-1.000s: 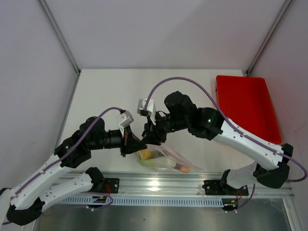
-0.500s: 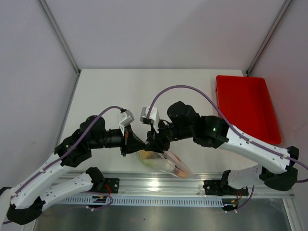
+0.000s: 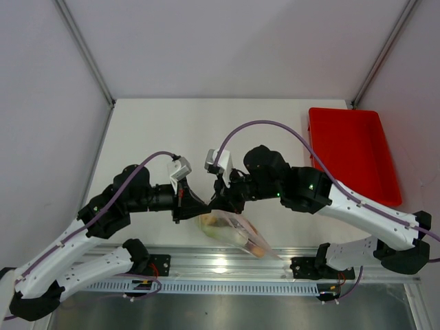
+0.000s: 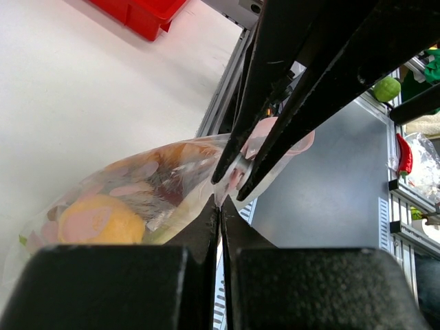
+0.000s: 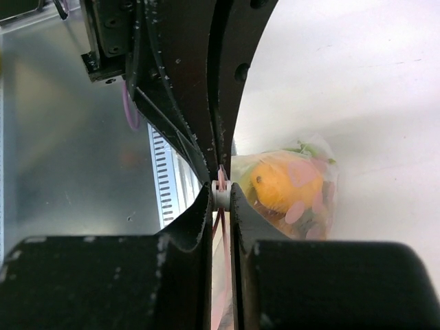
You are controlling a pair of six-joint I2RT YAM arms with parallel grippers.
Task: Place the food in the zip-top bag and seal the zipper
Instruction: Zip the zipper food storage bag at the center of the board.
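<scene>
The zip-top bag [image 3: 234, 232] hangs over the table's near edge between my two grippers. It holds the food, with the yellow lemon [image 5: 282, 182] and pink-spotted pieces showing through the plastic. My left gripper [image 4: 220, 206] is shut on the bag's top corner right beside the slider. My right gripper [image 5: 221, 196] is shut on the small white slider of the pinkish zipper [image 5: 224, 237], tip to tip with the left gripper [image 3: 201, 208]. In the left wrist view the lemon [image 4: 96, 220] lies low in the bag [image 4: 158, 185], below the right gripper [image 4: 232, 184].
The red tray [image 3: 350, 151] stands at the table's right side, away from both arms. The metal rail [image 3: 227, 265] with the arm bases runs just beneath the hanging bag. White table [image 3: 206, 130] stretches behind the grippers.
My right gripper has closed onto the zipper's slider and edged right. The bag has swung lower toward the rail. The left gripper has kept its pinch in place.
</scene>
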